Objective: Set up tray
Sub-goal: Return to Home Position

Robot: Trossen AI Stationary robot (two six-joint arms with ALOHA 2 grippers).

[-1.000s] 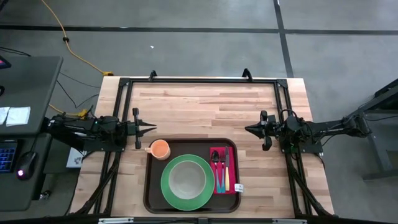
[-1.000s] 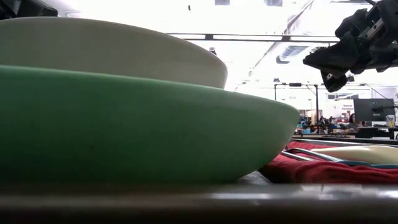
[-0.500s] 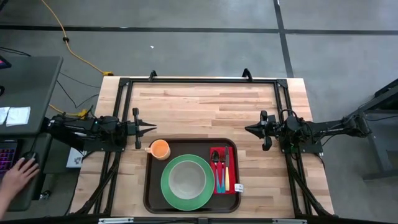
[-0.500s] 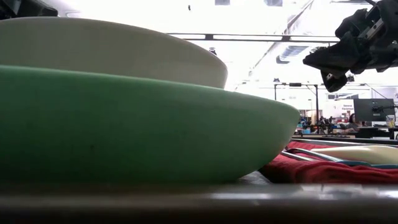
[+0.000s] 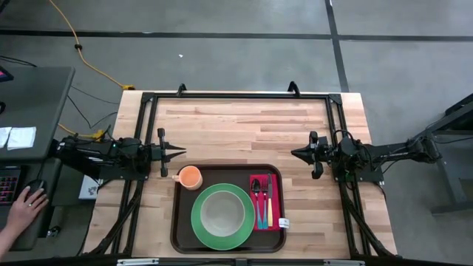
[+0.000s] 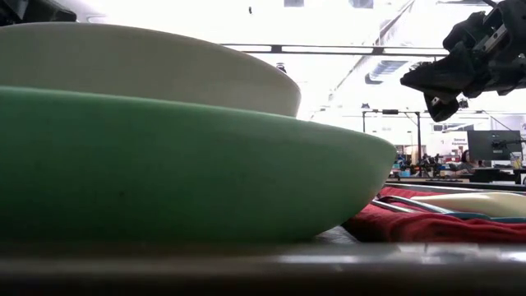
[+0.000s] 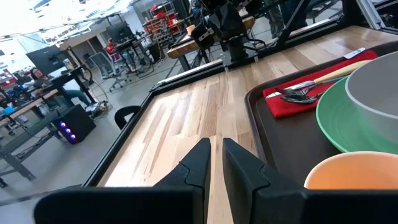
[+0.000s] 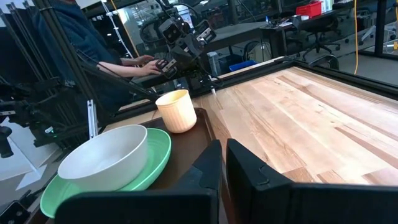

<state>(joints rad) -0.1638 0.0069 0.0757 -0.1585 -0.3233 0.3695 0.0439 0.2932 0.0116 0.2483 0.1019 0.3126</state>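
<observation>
On the table (image 5: 244, 122) nothing stirs: tray (image 5: 177, 222) laid, left gripper (image 5: 182, 153) and right gripper (image 5: 294, 154) parked mid-frame, the left slightly open, the right shut, while a person's hand (image 5: 26, 201) has arrived lower left, so the job looks finished.

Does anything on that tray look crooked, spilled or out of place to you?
Nothing stands out. The tray sits square, holding the green plate with a bowl on it, an orange cup, and cutlery lined up on the red napkin. The left tool and right tool wait clear of it.
</observation>
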